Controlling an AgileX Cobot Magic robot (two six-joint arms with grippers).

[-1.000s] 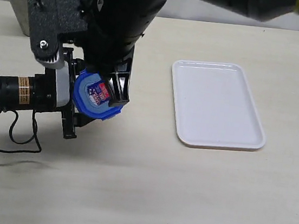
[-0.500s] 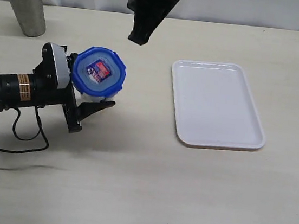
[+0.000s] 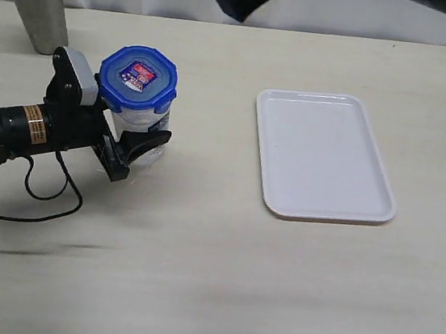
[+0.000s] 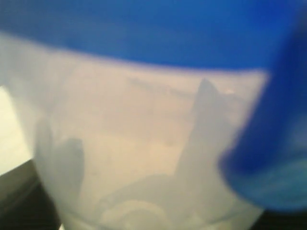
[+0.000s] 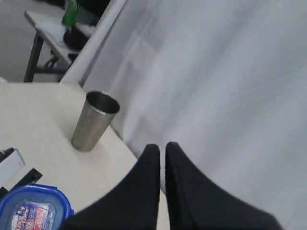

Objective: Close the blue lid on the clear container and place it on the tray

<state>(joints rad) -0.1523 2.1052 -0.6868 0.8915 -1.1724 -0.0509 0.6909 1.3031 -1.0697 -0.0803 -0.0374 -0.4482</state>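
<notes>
Position: clear container point(image 3: 140, 123) upright, blue lid point(image 3: 139, 77) seated on top; flap latching not discernible. Located at 9 o'clock from tray point(image 3: 327, 216), well apart.
Grip: left gripper point(image 3: 135, 141) jaws clamp container mid-body; right gripper point(image 5: 162, 149) jaws closed, empty, high above bench point(image 3: 193, 277).
Handling, judged: light, thin-walled, smooth; may slip or flex. Hold below lid rim, squeeze moderate.

Bare tabletop point(image 3: 196, 253) between clear container point(image 3: 140, 126) and tray point(image 3: 322, 155), metal cup point(image 3: 38, 2) near container
</notes>
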